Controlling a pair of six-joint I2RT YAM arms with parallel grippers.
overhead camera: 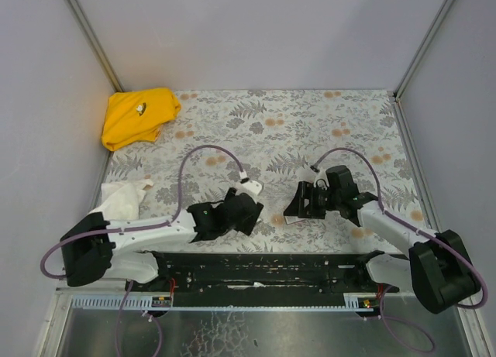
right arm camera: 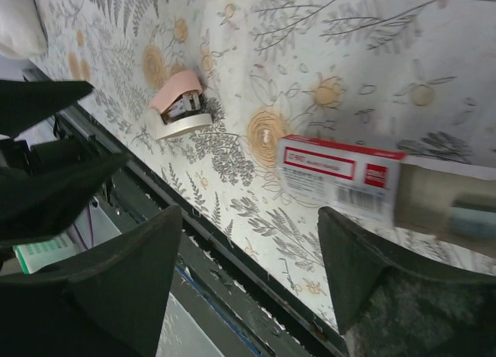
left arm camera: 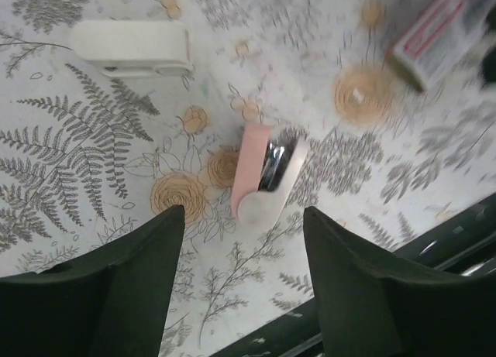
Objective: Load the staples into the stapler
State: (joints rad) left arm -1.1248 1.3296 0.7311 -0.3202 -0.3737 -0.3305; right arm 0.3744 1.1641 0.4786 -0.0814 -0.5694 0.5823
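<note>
Stapler (overhead camera: 277, 219) is seen from above, lying between both arms. At the left wrist, it is found at twelve o'clock of the left gripper (left arm camera: 242, 214), which is spread and empty. At the right wrist, the right gripper (right arm camera: 249, 214) is likewise spread and empty. The staple box (right arm camera: 341, 175) is placed at four o'clock of the stapler, and some staples are discernible in it. Light and slick, the stapler is judged best pinched across its sides.

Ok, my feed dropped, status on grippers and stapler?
Left gripper open above stapler, not gripping. Right gripper open by staple box. Stapler lying on table, nothing in the way.
</note>
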